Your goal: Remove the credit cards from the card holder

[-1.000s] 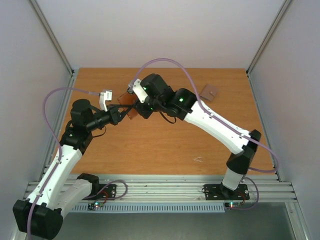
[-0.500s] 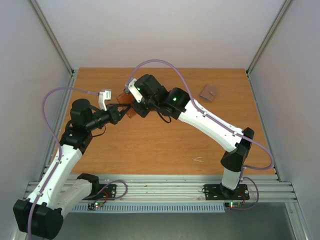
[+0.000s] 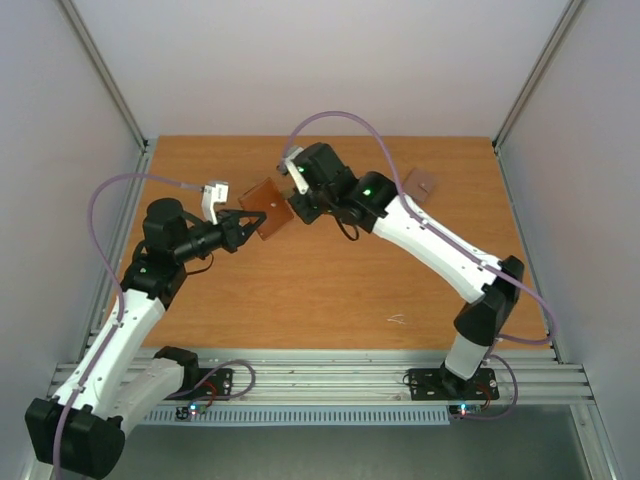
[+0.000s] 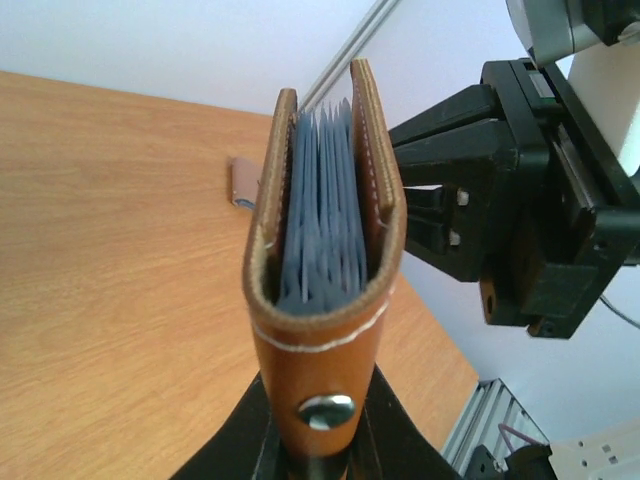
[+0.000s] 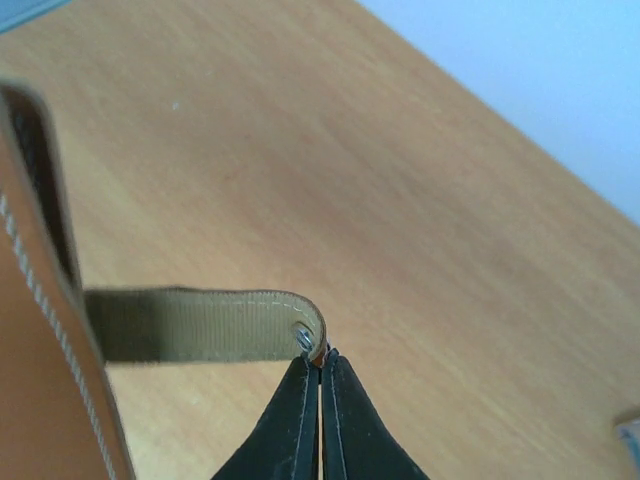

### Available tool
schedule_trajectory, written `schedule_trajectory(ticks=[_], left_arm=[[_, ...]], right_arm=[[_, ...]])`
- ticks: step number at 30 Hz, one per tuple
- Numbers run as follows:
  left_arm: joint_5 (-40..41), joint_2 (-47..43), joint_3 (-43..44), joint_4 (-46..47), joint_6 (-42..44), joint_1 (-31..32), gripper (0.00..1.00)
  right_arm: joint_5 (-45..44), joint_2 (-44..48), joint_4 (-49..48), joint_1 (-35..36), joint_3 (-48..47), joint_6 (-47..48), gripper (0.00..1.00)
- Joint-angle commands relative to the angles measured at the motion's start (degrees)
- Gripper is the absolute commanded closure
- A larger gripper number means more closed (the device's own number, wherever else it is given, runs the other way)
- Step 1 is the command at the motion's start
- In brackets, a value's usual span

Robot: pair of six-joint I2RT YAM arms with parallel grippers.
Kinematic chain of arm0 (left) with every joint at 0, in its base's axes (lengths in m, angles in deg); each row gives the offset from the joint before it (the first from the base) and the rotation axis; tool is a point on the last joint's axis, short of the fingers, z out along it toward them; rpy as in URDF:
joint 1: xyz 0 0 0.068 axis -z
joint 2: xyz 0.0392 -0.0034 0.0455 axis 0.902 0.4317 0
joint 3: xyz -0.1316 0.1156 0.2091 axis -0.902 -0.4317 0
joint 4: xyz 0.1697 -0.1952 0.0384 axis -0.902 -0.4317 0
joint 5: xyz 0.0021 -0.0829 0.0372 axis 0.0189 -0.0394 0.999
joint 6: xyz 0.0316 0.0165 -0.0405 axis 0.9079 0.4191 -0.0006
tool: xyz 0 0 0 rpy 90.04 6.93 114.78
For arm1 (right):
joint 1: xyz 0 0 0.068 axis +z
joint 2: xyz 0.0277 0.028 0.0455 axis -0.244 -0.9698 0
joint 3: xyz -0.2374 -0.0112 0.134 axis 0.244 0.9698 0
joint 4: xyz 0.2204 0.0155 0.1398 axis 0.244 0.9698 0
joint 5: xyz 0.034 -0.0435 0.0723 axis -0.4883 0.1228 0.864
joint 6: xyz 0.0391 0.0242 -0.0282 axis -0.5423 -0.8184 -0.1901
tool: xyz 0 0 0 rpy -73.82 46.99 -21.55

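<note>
Right fingers [image 5: 295, 420] pinch shut on the snap tab [image 5: 200, 325], left fingers [image 4: 230, 455] clamp the card holder [image 4: 320, 350] by its base; next, probably, free the tab and grip the credit cards [image 4: 320, 210].

The tan-brown leather card holder [image 4: 322, 345] carries white stitching and a silver snap stud [image 4: 326, 409]; the thin plastic cards [image 4: 322, 220] inside show grey-blue edges. Its snap strap [image 5: 200, 325] is olive-tan, the right pincer [image 5: 320, 365] black, the wooden worktop [image 3: 330, 290] orange-brown with fine grain.
</note>
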Motion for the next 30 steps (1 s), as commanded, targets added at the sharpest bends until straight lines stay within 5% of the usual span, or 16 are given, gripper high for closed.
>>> schedule_trajectory(ticks=[1, 3, 6, 7, 11, 16, 20, 24, 30], left_arm=[[-2.81, -1.25, 1.48, 0.16, 2.01, 0.14, 1.0], [-7.44, -1.33, 0.74, 2.9, 3.66, 0.14, 1.0], [-12.49, -1.91, 1.37, 2.58, 10.81, 0.13, 1.0], [-13.67, -1.73, 2.72, 0.28, 12.75, 0.14, 1.0], [-18.5, -0.99, 8.29, -12.98, 27.09, 0.14, 1.0], [-24.75, -0.46, 13.15, -23.64, 39.17, 0.22, 1.0], [-31.66, -1.76, 11.96, -20.83, 41.45, 0.23, 1.0], [-30.79, -2.39, 9.36, -10.84, 34.88, 0.23, 1.0], [-31.57, -1.96, 8.71, -7.85, 30.74, 0.21, 1.0]], right_arm=[[5.16, 8.97, 0.59, -7.05, 5.72, -0.36, 0.99], [18.4, 9.45, 5.82, -10.02, 5.09, 1.41, 0.9], [31.39, 12.69, 7.47, -12.84, 7.11, 2.82, 0.6], [36.36, 14.22, 6.76, -13.55, 8.4, 3.27, 0.43], [50.88, 18.0, 3.18, -13.93, 10.85, 3.11, 0.2], [58.16, 18.32, 1.87, -13.97, 9.15, 2.48, 0.18], [60.28, 17.4, 4.27, -13.91, 8.08, 4.71, 0.22], [66.17, 16.0, 7.68, -13.45, 5.41, 6.48, 0.26], [65.55, 15.34, 8.24, -12.32, 5.68, 7.44, 0.37]])
